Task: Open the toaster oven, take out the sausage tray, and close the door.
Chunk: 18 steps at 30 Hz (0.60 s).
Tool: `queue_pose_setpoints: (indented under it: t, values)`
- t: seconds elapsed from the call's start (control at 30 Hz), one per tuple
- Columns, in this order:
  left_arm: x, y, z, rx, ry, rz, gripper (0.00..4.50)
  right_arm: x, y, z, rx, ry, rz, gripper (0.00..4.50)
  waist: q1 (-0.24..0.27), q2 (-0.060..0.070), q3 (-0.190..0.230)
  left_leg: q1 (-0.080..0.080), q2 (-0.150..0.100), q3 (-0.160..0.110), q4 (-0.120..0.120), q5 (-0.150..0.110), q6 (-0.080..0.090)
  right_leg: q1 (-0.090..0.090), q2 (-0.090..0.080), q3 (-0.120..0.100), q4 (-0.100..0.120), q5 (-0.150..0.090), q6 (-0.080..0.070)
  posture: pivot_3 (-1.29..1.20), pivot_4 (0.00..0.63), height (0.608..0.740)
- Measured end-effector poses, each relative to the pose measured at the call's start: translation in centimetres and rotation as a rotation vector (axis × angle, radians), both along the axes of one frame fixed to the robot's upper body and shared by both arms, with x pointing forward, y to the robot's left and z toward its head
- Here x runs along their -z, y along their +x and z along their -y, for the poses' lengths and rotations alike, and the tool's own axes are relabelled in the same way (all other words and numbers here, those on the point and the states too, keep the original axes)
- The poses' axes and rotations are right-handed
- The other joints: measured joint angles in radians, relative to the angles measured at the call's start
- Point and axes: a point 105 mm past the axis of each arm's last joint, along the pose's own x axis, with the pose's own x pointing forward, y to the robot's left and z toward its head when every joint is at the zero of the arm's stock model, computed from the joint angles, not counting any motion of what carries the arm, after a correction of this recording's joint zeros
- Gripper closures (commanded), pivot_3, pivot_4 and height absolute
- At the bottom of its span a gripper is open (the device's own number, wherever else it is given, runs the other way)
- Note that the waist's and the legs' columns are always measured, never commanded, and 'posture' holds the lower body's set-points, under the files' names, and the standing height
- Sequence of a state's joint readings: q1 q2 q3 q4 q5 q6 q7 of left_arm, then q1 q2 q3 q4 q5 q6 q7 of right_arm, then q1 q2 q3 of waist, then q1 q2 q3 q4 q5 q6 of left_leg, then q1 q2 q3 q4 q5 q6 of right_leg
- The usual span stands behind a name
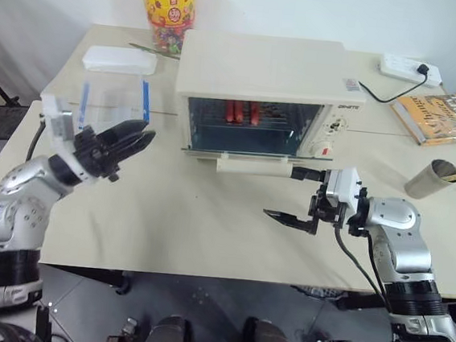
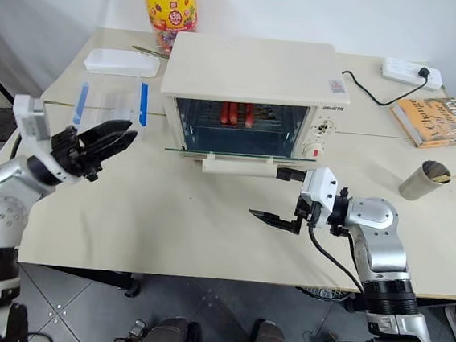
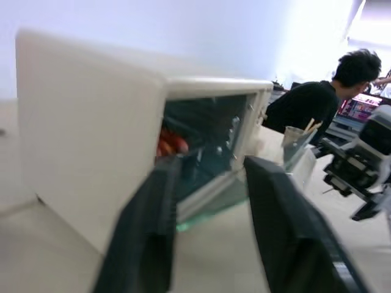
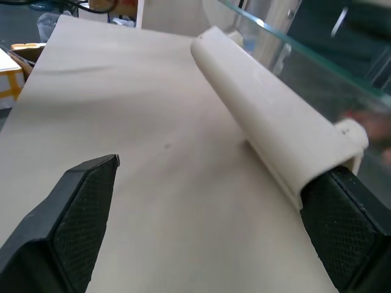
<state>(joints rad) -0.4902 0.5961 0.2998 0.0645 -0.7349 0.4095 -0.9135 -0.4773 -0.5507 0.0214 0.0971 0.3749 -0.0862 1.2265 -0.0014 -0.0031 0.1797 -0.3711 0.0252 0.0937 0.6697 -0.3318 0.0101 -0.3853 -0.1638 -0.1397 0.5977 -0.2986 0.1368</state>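
The toaster oven (image 1: 264,90) sits toward the back of the tabletop (image 1: 190,224), and its door (image 1: 250,151) is only partly open, tilted in front, the cream bar handle (image 1: 248,166) at its outer edge. Inside, behind the wire rack, the reddish sausages of the sausage tray (image 1: 242,112) show in the upper part of the cavity — the tray itself is hard to make out. The right gripper (image 1: 298,198) lies level in front of the oven with its jaws spread wide: one finger reaches the right end of the handle, the other hangs over bare tabletop, and nothing is pinched between them (the right wrist view shows the handle bar running just beside the far finger). The left gripper (image 1: 130,140) hovers off the oven's left side, above a clear plastic box with blue clips (image 1: 113,103); its jaws stand a little apart and hold nothing. Behind the oven are an orange-lidded jar of sweets (image 1: 167,7) and a white power strip (image 1: 410,70) — a book (image 1: 443,117) and a cardboard cup (image 1: 431,179) lie to the right.
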Motion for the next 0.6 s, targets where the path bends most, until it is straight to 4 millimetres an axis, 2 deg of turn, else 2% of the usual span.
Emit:
queue_pose_setpoints:
  t: [0.07,0.33,0.6]
  values:
    - [0.5,1.0,1.3,0.030,0.016,-0.007,4.47,0.1,0.1,0.0,0.000,0.003,0.001,0.00,0.000,0.000,0.000,0.000,0.000,0.000,0.000,0.000,0.000,0.000,0.000,0.000,0.000,0.000,0.000,0.00,0.150,0.740]
    - [1.5,3.3,4.9,0.104,0.077,0.003,4.47,0.0,0.2,-0.2,0.008,0.000,0.023,0.00,-0.002,-0.001,0.000,-0.001,0.000,0.001,0.001,0.000,0.000,-0.002,0.001,0.001,0.002,0.000,0.000,0.00,0.150,0.740]
    - [3.5,2.4,6.4,0.213,0.183,-0.009,4.47,1.8,-0.5,1.8,0.124,0.009,-0.025,0.00,0.005,-0.001,0.000,-0.004,0.000,0.002,0.006,0.000,0.001,-0.005,0.000,0.002,0.005,0.000,0.000,0.00,0.150,0.740]
